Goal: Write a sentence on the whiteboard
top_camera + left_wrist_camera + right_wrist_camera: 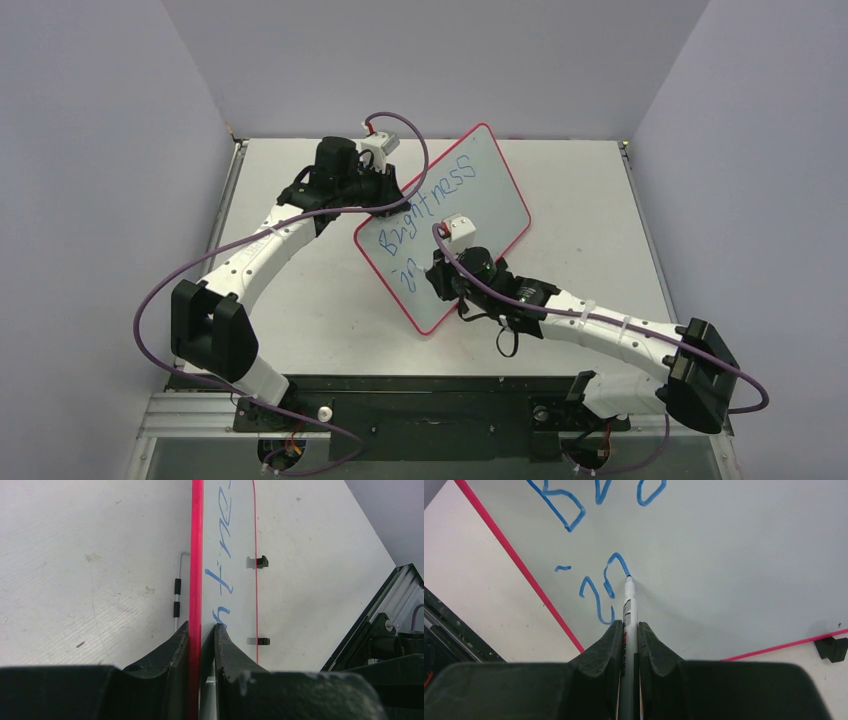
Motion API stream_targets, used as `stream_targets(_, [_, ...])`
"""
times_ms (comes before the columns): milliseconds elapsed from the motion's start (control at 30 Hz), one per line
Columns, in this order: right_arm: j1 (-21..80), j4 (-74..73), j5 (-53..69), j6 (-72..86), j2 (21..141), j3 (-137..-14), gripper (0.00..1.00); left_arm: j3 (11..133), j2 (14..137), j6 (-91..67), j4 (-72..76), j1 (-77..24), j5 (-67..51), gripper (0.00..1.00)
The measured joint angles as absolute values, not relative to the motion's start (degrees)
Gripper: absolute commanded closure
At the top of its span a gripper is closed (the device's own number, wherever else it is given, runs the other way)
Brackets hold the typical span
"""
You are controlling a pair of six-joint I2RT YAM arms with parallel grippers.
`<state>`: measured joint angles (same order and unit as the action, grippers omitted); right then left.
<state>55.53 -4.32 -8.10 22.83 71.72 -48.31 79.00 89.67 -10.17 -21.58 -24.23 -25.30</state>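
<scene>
Red-pink rim of the whiteboard (490, 190), which sits diagonally across the middle of the table (600, 200), is pinched at its left edge by the left gripper (201, 627). The right gripper (628, 625) is clenched on a marker (628, 597), its tip touching the white face under the blue sentence (430, 205), near the lower-left rim. Bare tabletop spreads to the board's right.

Pale, scuffed table (585, 200); whiteboard (492, 195) on it, set diagonally.
</scene>
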Motion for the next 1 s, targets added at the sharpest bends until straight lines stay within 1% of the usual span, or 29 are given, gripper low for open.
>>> stream_targets(400, [55.5,-6.2,-8.2,23.7,69.7,-45.9,1.00,79.0,89.5,-10.2,-21.6,-24.4,-25.3,1.00])
stream_targets(700, [55.2,-8.7,-9.7,23.4,64.2,-46.0,1.00,79.0,89.4,-10.2,-21.6,-24.5,-25.3,1.00])
stream_targets(1000, [52.5,-9.5,-10.0,21.4,67.1,-49.8,1.00,79.0,89.4,-10.2,-21.5,-24.8,-24.8,1.00])
